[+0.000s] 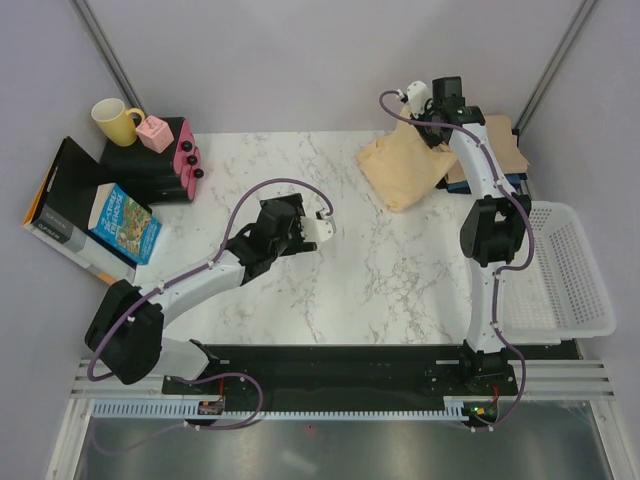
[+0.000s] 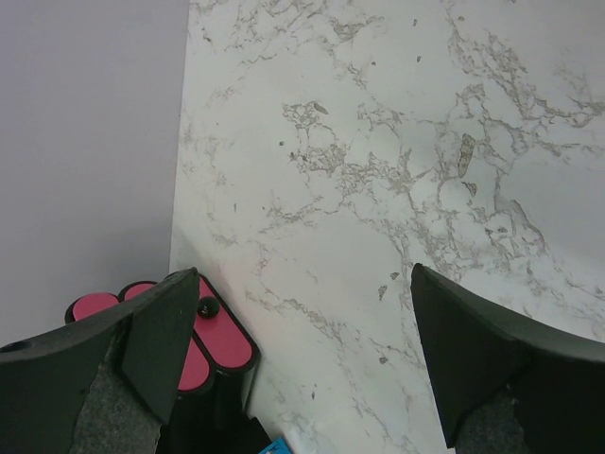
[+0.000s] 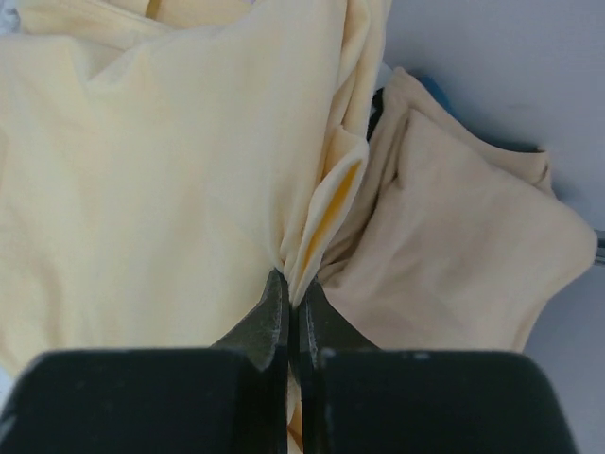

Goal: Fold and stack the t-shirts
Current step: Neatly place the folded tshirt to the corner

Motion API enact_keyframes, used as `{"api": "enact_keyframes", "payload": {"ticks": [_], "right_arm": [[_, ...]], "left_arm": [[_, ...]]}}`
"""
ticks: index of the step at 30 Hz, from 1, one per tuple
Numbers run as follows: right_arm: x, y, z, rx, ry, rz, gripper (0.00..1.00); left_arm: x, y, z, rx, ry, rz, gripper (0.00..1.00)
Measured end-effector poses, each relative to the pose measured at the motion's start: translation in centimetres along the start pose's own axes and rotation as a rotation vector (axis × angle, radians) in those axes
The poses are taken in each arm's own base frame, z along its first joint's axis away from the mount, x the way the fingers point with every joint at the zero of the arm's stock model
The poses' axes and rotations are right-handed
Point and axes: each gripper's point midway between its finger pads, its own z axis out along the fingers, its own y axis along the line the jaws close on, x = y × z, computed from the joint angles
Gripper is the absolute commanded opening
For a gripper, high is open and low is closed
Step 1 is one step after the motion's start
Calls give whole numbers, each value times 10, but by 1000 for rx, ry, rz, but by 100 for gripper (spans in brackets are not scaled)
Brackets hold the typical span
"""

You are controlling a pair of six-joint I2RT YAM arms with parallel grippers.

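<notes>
Right pincer (image 3: 293, 295) pinches the pale yellow t-shirt (image 3: 161, 189), arm (image 1: 490, 230) outstretched.

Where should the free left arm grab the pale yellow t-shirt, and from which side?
Probably the near-left corner of the pale yellow t-shirt, approached from the middle of the marble table. That corner is free, while the right pincer pinches a bunched fold farther back.

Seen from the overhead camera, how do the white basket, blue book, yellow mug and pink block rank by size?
1. white basket
2. blue book
3. yellow mug
4. pink block, only a little smaller than the mug beside it
</notes>
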Motion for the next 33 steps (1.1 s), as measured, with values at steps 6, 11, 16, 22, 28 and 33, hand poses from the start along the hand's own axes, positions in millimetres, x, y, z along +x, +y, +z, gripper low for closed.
{"api": "enact_keyframes", "payload": {"ticks": [6,11,16,22,28,33], "right_arm": [[5,-33,-3,132,23,-4,0],[11,-62,-8,238,32,9,0],[11,-87,-14,330,34,-6,0],[6,-108,-21,427,29,-46,0],[9,-128,-28,490,31,-46,0],[23,-147,-35,538,57,-26,0]], "left_arm": [[0,-2,1,4,-4,1,99],[-1,-5,2,11,-19,9,99],[-5,-1,2,-1,-34,13,99],[-6,0,3,-6,-41,17,99],[-7,1,3,-10,-44,16,99],[-7,0,4,-6,-42,24,99]]}}
